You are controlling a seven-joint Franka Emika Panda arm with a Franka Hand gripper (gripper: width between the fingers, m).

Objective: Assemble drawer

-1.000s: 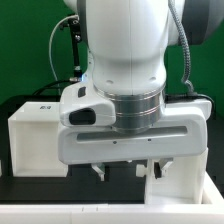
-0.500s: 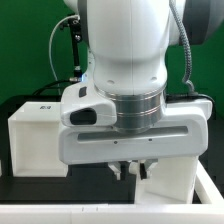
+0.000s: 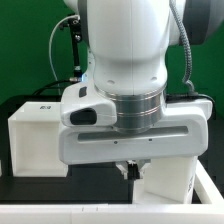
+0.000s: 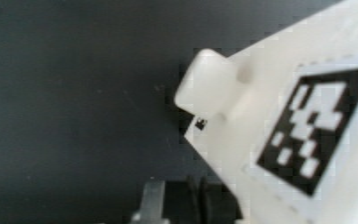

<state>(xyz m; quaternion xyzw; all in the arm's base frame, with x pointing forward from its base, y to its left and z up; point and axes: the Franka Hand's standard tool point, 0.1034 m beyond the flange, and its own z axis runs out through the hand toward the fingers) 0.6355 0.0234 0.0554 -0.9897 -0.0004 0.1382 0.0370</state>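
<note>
Over the last second the hand [image 3: 131,170] has drawn its fingers in from a wide spread, so that now no gap is left between them. It hangs low over the dark worktop [image 3: 30,188], right at the near edge of the tray [image 3: 172,188]. In the wrist view the fingers [image 4: 158,205] sit just beside the tray's tagged wall [image 4: 265,95]. They do not pinch that wall but only stand beside it. The casing [image 3: 35,135] stands apart, at the exterior view's left. The fingers hold nothing, and the tray is still to be carried to the casing.
</note>
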